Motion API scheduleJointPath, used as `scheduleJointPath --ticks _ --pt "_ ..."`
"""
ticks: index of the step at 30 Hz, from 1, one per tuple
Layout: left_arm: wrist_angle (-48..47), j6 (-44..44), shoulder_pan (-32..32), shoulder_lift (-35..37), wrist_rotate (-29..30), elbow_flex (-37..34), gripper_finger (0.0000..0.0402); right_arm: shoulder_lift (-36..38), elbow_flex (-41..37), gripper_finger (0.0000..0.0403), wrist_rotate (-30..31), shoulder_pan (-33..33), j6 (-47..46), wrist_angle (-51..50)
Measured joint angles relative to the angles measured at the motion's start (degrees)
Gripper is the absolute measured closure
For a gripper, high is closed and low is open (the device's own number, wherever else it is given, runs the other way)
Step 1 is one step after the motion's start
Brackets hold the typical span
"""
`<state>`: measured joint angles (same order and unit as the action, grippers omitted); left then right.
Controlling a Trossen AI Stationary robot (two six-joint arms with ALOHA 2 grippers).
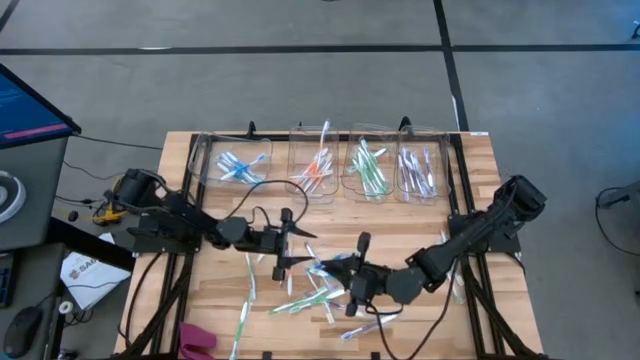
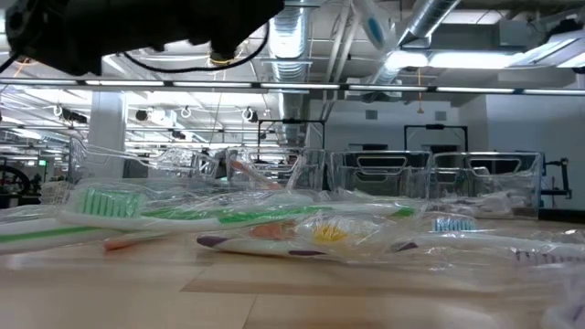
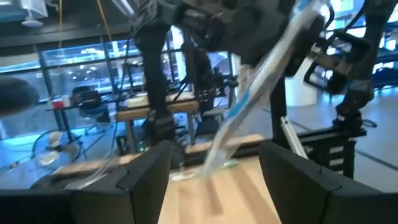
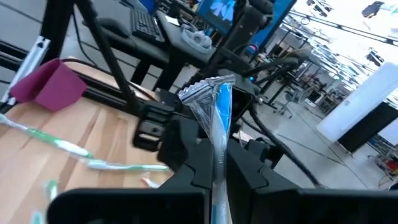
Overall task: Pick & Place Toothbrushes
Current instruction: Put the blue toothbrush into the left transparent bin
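While the right gripper (image 4: 214,180) is pinching a wrapped blue toothbrush (image 4: 219,118) above the table's (image 1: 210,300) middle, the left gripper (image 1: 292,240) is waiting just beside it with fingers partly open and the brush's free end between them, not yet gripped. This is looking like a handover, so the left should be closing squarely on the free end before the right is letting go. Four bins (image 1: 325,165) are standing along the far edge, each already holding brushes; the loose pile (image 1: 320,290) is too tangled to count, roughly a dozen.
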<state>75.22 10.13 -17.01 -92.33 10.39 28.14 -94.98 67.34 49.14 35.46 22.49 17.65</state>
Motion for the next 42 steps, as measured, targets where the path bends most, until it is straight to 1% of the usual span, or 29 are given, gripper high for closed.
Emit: scheduleJointPath --ticks 4,9,12,17,22,24,30,33,36,42 --pt "-0.3 1.6 -1.0 -4.5 -1.1 5.3 0.0165 0.0 0.0 0.0392 -0.7 -1.2 0.0 1.1" --pt "-0.1 3.8 -1.6 -6.9 -2.1 9.7 0.0165 0.0 0.0 0.0392 -1.1 -1.9 0.2 1.3" --pt "-0.5 3.6 -1.6 -6.9 -3.5 10.8 0.0165 0.0 0.0 0.0392 -1.2 -2.1 0.3 1.3" --pt "-0.9 1.2 -1.6 -6.9 -3.6 11.3 0.0165 0.0 0.0 0.0392 -1.3 -2.2 0.4 1.3" --pt "-1.2 1.2 -0.9 -6.9 -3.4 12.0 0.0165 0.0 0.0 0.0392 -1.3 -2.6 0.4 1.4" --pt "-2.7 1.2 -0.6 -6.9 -3.3 12.5 0.0165 0.0 0.0 0.0392 -1.6 -2.6 0.4 1.4" --pt "-3.6 1.4 -0.5 -6.9 -3.3 13.5 0.0169 0.0 0.0 0.0392 -4.3 -3.0 0.4 1.4" --pt "-3.7 1.5 -0.5 -6.9 -3.3 13.7 0.0188 0.0 0.0 0.0392 -4.3 -3.0 0.4 1.3" --pt "-3.9 1.5 -0.5 -6.9 -3.3 13.8 0.0219 0.0 0.0 0.0392 -4.3 -3.0 0.4 1.3" --pt "-4.6 1.6 -0.6 -6.9 -3.3 13.8 0.0313 0.0 0.0 0.0392 -4.3 -3.0 0.4 0.9"
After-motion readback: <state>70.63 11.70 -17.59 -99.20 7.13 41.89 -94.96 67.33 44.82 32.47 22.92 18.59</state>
